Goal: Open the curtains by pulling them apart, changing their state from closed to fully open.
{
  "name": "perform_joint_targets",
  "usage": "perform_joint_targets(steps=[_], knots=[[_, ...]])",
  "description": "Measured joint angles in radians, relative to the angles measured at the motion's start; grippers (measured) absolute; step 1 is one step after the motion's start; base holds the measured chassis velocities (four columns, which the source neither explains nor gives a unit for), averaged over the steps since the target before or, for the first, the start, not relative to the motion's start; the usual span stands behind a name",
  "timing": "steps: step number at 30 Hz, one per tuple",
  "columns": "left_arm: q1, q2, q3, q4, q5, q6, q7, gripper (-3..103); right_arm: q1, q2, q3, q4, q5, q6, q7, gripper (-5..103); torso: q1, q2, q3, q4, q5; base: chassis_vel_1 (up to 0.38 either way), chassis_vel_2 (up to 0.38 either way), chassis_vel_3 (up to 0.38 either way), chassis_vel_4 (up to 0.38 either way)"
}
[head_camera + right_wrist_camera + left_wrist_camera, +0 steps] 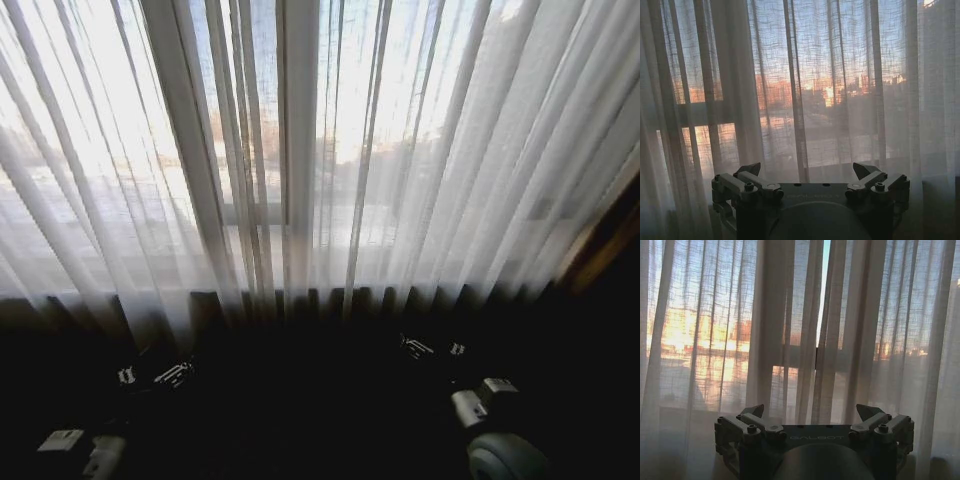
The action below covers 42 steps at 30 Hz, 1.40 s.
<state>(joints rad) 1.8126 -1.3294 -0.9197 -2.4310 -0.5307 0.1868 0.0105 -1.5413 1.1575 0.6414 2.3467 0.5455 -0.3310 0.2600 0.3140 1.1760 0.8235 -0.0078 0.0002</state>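
Curtains closed, both grippers spread wide and short of the fabric

Curtains hang shut across the whole window, two sheer off-white panels in long vertical pleats, meeting at a thin slit near the window's centre bar. In the left wrist view that slit shows as a narrow bright line between two folded edges, almost straight ahead of the camera. The dark sill runs along the bottom of the fabric.

Below the sill, in shadow, sit the two arms. The left gripper lies to the left of the centre bar, the right gripper to its right. Each has its fingers set wide apart with nothing between them, and each is pointed at the cloth but apart from it.

The fabric's long axis is vertical, so a grasp would close across a pleat from the side, and the pull would run sideways, away from the centre bar. As I judge it, the left gripper is the nearer to the meeting edges; the right faces the body of the right panel, well off the slit. The task has not begun.
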Motion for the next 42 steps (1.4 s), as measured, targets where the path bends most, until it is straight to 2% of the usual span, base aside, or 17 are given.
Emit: perform_joint_targets(steps=[6,16,25,42], knots=[[0.002,-0.033,-0.012,0.0,0.018,-0.026,0.013,100,0.047,-0.027,-0.023,-0.019,0.025,-0.009,0.0,100,0.0,0.0,0.0,0.0002,0.0001,0.0,0.0,0.0,0.0],[0.005,-0.028,-0.036,0.021,0.026,-0.029,0.017,100,0.056,-0.057,-0.029,-0.037,0.017,-0.007,-0.007,100,0.0,0.0,0.0,0.0001,0.0,0.0,0.0,0.0,0.0],[0.027,-0.026,-0.041,0.012,0.026,-0.032,0.02,100,0.041,-0.049,-0.031,-0.037,-0.012,-0.001,-0.046,100,0.0,0.0,0.0,0.0001,0.0,0.0,0.0,0.0,0.0],[0.027,-0.003,-0.042,0.021,0.018,-0.049,0.02,100,0.029,-0.049,-0.033,-0.034,-0.015,0.006,-0.049,100,0.0,0.0,0.0,0.0,0.0,-0.076,0.084,0.064,-0.067]])
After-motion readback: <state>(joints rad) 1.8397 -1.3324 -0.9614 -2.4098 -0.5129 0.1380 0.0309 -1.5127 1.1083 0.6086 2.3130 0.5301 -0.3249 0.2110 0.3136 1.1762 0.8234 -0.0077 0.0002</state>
